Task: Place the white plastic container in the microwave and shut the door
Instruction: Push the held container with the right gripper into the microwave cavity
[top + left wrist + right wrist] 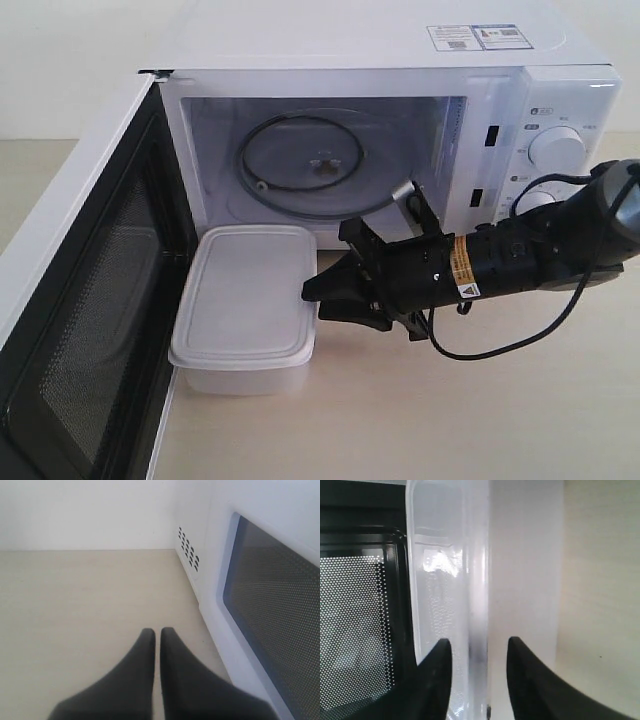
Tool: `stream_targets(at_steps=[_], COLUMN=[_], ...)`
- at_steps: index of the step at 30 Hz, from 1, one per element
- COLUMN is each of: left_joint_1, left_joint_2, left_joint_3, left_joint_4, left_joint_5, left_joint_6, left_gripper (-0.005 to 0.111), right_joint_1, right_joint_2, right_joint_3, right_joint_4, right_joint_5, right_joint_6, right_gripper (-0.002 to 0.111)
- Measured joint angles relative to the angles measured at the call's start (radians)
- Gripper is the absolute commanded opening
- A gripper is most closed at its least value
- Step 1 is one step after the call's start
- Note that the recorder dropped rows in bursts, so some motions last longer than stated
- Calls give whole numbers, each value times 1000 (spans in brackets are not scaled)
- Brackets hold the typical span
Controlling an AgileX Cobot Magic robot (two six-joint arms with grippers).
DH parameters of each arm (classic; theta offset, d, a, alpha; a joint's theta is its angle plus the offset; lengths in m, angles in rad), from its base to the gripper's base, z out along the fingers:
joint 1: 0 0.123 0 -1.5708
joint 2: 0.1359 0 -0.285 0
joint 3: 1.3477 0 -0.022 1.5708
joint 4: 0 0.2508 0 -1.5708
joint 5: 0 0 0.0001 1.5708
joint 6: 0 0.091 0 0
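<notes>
Door [80, 300] hangs open nearest me; right gripper [312, 297] points 9 o'clock, jaws apart astride the rim of the white plastic container [245, 300] on the pale desk [480, 420] before the microwave [400, 60]; left gripper [156, 635] has jaws together.

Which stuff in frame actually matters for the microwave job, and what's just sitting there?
In the job:
white plastic container
microwave
door, open
turntable
right pincer, open, astride the container's edge

Not in it:
left pincer, shut, idle outside the door
dials
stickers
cable
</notes>
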Motion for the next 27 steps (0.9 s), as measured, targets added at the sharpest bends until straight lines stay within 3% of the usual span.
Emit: stream_targets(at_steps=[12, 18, 27], left_joint_1=[0, 0, 2], left_joint_2=[0, 0, 0], left_joint_3=[0, 0, 0], left_joint_4=[0, 0, 0], left_joint_5=[0, 0, 0], left_joint_6=[0, 0, 0], left_gripper=[4, 4, 4], right_joint_1=[36, 40, 38], right_joint_2=[0, 0, -6], right_joint_3=[0, -1, -1], right_joint_4=[-8, -8, -10], right_joint_5=[29, 42, 36], right_joint_6=[27, 29, 31], right_gripper=[35, 0, 0])
